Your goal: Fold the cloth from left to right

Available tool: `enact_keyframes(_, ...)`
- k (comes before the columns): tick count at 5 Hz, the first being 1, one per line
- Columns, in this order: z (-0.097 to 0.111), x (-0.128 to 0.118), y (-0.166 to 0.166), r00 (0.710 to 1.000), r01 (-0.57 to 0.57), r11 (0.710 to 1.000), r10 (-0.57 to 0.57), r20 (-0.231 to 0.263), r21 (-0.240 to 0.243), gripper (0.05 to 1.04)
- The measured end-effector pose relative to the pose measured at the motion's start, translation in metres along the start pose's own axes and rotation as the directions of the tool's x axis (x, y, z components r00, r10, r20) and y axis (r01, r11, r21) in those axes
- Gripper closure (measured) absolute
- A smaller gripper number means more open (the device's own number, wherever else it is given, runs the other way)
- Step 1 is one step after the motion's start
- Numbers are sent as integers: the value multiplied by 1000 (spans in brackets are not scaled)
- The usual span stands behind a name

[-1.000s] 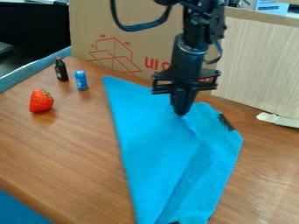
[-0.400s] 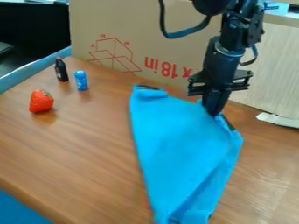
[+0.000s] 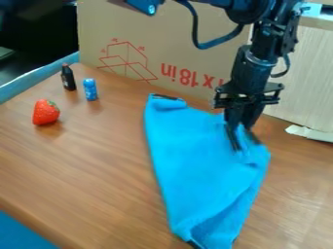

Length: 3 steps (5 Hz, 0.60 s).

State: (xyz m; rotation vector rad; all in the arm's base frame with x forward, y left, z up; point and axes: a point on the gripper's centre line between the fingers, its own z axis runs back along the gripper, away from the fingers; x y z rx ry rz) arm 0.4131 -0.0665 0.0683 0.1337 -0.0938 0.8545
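One blue cloth (image 3: 201, 160), laid on the wood-grain surface (image 3: 91, 170) right of the toy strawberry (image 3: 46, 112), miniature dark bottle (image 3: 68, 78) and miniature blue can (image 3: 90, 90); apparently doubled over toward the right, rumpled at its near end. One black two-finger tool (image 3: 241, 138), stationed at the cloth's far right part, its fingers spread apart. The step in hand is judged to be release of the folded edge. Next, the tool should be lifted straight clear, lest the upper layer be dragged back.
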Motion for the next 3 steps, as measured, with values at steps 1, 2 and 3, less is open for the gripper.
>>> enact_keyframes(1, -1, -2, 7, 998, 22, 1000, -23, -53, -16, 298)
enact_keyframes(2, 27, 5, 23, 994, 75, 994, -80, -70, -81, 84)
enact_keyframes(3, 60, 4, 57, 974, 222, 972, -225, -36, -82, 81)
